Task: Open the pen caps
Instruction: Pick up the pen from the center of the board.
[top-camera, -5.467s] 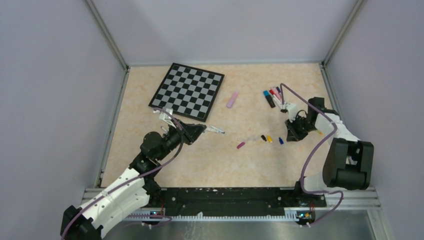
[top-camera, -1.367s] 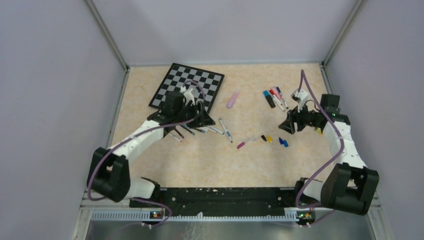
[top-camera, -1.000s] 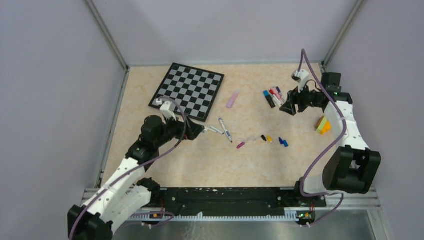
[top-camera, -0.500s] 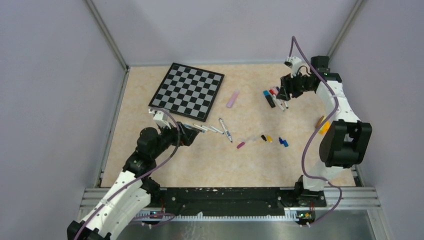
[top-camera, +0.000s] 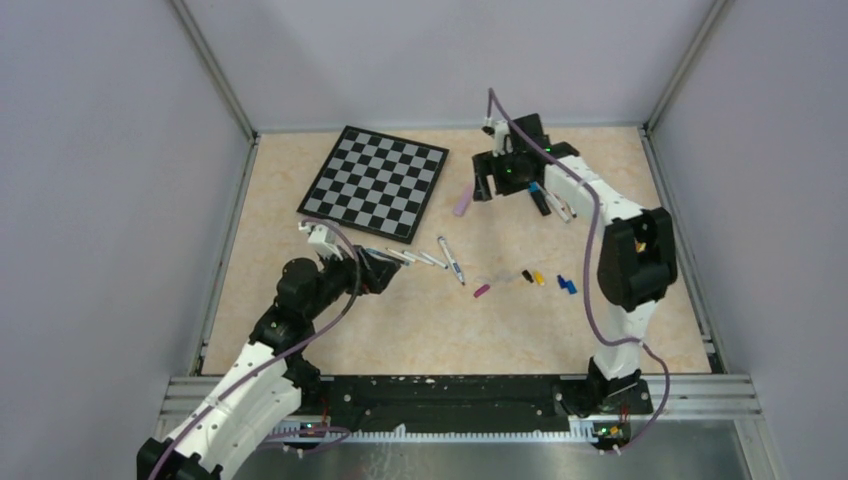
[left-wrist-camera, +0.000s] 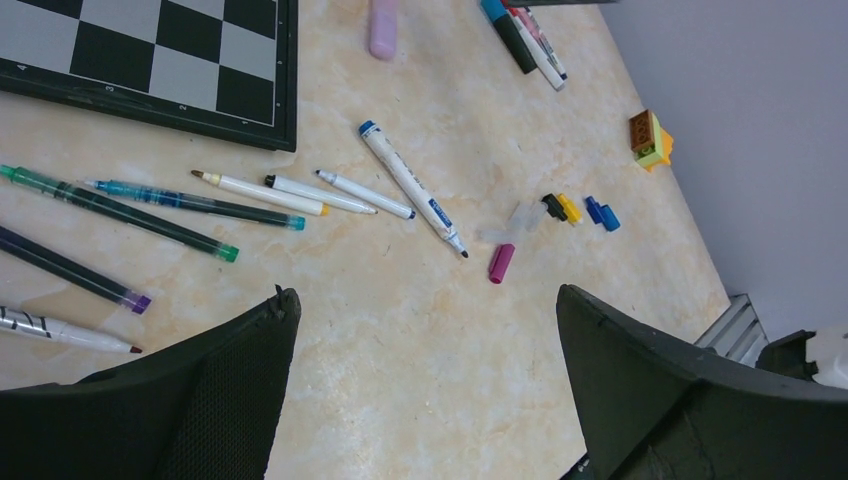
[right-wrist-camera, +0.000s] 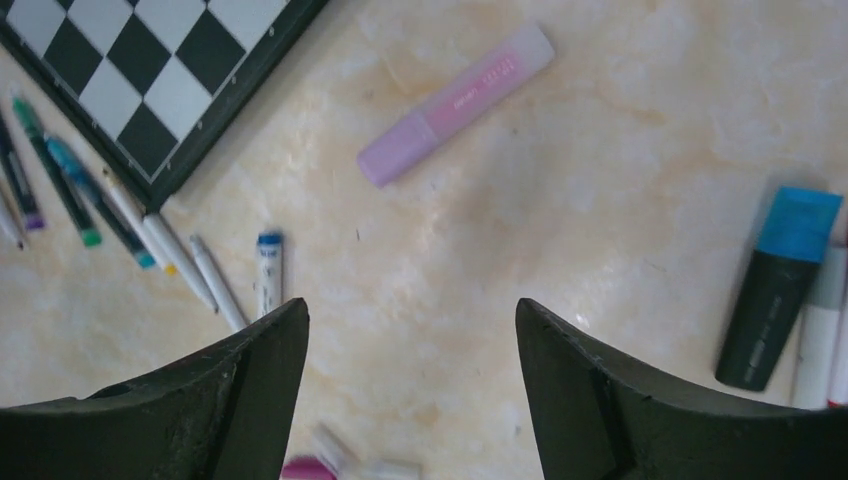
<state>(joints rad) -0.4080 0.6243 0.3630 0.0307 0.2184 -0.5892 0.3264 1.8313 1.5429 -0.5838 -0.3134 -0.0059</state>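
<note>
Count on desk:
- chessboard (top-camera: 375, 183): 1
- pink highlighter (top-camera: 465, 199): 1
- uncapped pens (left-wrist-camera: 410, 190), row at left-centre: 8
- loose caps (left-wrist-camera: 500, 263): 6 (one magenta, one clear, one black, one yellow, two blue)
- capped markers (left-wrist-camera: 515, 45), top edge: at least 3, full count unclear
- yellow-orange block (left-wrist-camera: 650, 138): 1

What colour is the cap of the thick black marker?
Its cap is light blue, clearest in the right wrist view.

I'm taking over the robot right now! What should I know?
Left gripper: jaws open, empty, near the thin uncapped pens beside the black-and-white chessboard.
Right gripper: jaws open, empty, near the pink plastic highlighter.
Done: small loose plastic caps lie mid-table.
Left: that highlighter and the blue-capped black marker with its neighbours look still capped.
</note>
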